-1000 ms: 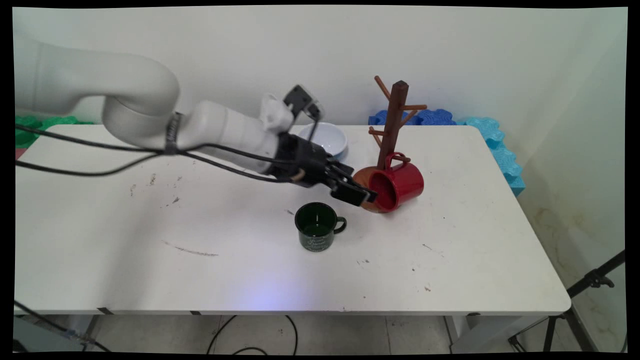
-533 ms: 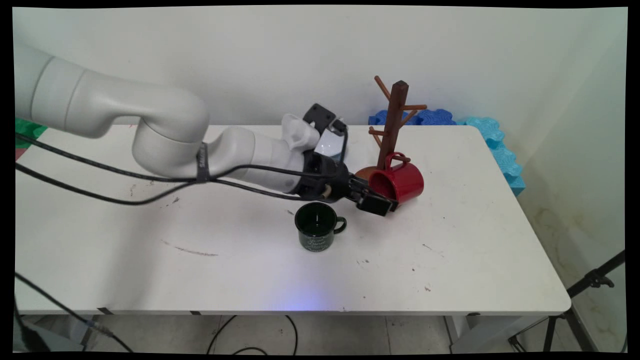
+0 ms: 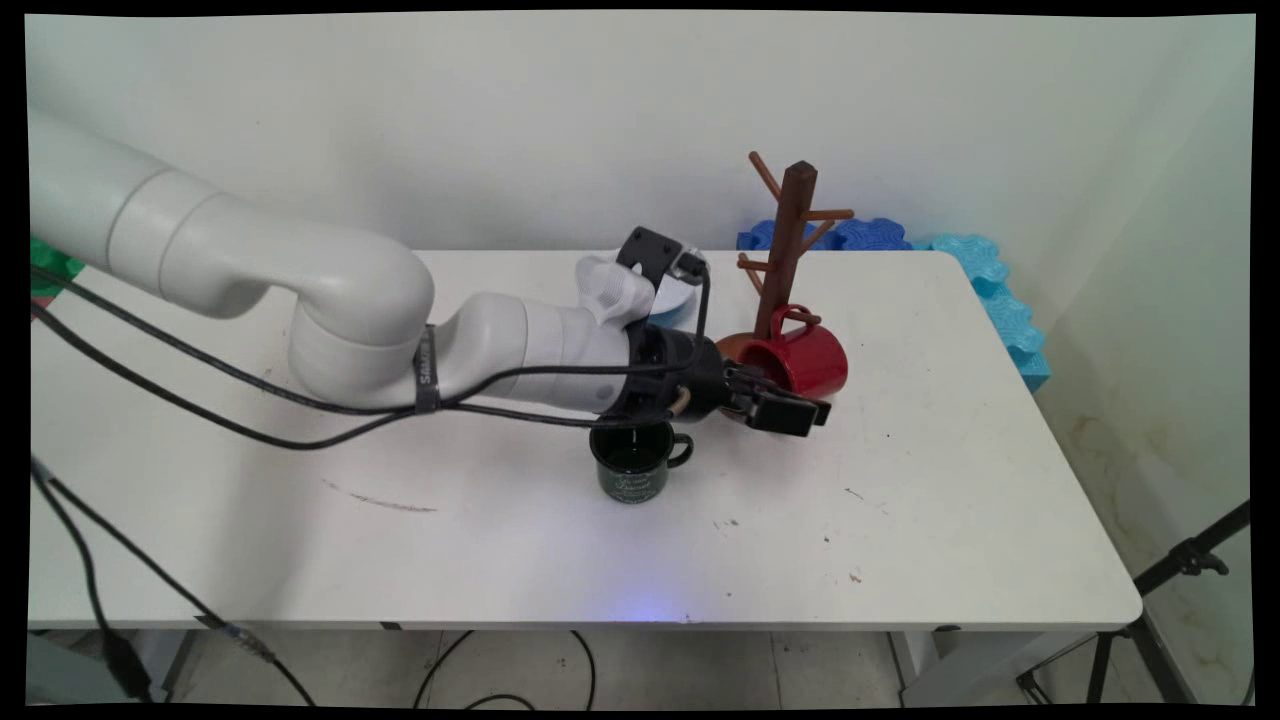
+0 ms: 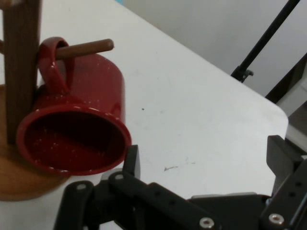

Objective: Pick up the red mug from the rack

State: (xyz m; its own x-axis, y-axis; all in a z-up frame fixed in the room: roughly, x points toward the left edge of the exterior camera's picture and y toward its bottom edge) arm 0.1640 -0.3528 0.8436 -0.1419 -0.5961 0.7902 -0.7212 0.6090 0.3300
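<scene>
Toward the desk's (image 3: 900, 540) far right part, in the main view, the gripper (image 3: 800, 413) hangs low just in front of a red mug (image 3: 805, 362), whose handle is hooked on a peg of a brown mug tree (image 3: 785, 245). A green mug (image 3: 633, 462) stands upright nearer the front edge, partly under the wrist. A bowl (image 3: 675, 300) peeks out behind the arm.

In the hand view, the gripper (image 4: 204, 165) is spread wide, one finger (image 4: 132, 163) just beside the red mug's (image 4: 81, 120) rim; the mug lies tilted, mouth toward the camera, against the tree (image 4: 19, 72).
</scene>
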